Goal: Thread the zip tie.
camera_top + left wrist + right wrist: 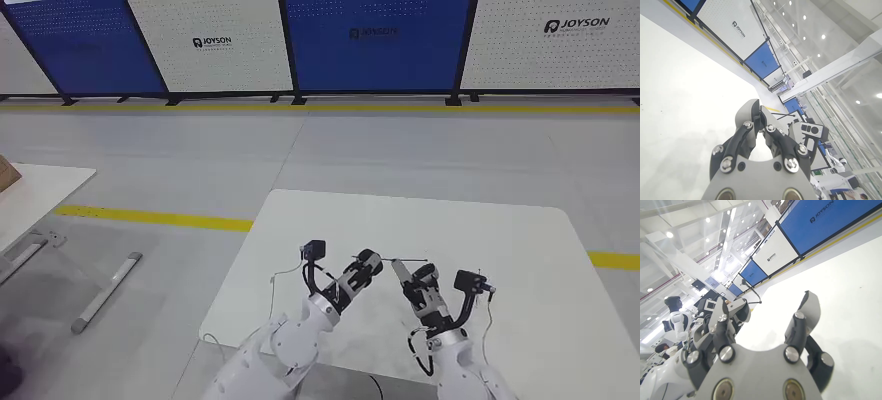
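We find the left gripper (760, 109) pinched closed on one end of the black zip tie (755, 291), which curves free above the white table (480, 240). The right gripper (763, 295) sits just beside, fingers spread wide, empty. We note logo print on the blue and white panels (375, 45) and a yellow floor line (150, 217).

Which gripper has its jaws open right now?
The right gripper: its jaws stand wide apart, empty. The left gripper has them shut on the black zip tie.
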`<action>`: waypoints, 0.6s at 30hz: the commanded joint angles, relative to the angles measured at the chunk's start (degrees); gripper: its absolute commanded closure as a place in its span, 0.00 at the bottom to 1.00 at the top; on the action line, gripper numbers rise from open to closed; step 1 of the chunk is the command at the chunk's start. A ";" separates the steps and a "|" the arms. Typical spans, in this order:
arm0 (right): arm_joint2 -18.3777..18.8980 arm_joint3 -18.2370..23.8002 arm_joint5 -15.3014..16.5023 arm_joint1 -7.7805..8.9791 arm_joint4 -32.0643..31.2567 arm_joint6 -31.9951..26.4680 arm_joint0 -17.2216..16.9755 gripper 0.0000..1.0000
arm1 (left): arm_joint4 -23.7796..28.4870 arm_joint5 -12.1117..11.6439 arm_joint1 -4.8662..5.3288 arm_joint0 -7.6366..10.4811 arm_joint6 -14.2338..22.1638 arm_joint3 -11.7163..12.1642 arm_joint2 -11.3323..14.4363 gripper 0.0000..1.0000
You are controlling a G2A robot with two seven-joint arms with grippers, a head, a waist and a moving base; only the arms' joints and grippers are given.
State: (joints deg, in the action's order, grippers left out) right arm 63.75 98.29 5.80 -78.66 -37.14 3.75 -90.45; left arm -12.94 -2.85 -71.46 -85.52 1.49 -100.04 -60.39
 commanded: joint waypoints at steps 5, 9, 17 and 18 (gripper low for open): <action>0.37 0.34 0.10 0.06 -0.22 0.16 -0.26 0.97 | -0.33 -0.54 0.03 -0.45 0.09 -0.41 0.05 1.00; 0.41 0.44 0.15 0.08 -0.60 0.19 -0.33 1.00 | -0.17 -0.85 0.05 -0.72 0.09 -0.62 -0.10 1.00; 0.27 0.40 0.43 0.11 -1.29 -0.27 -0.18 1.00 | 0.40 -1.24 -0.05 -0.67 0.77 -0.47 0.42 1.00; 0.26 0.37 0.40 0.11 -1.32 -0.36 -0.11 1.00 | 0.67 -1.21 -0.05 -0.70 1.11 -0.60 0.49 1.00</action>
State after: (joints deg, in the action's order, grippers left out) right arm 64.01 98.68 6.24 -78.55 -38.43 3.47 -90.61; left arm -12.51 -4.07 -71.51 -86.19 2.30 -100.53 -59.96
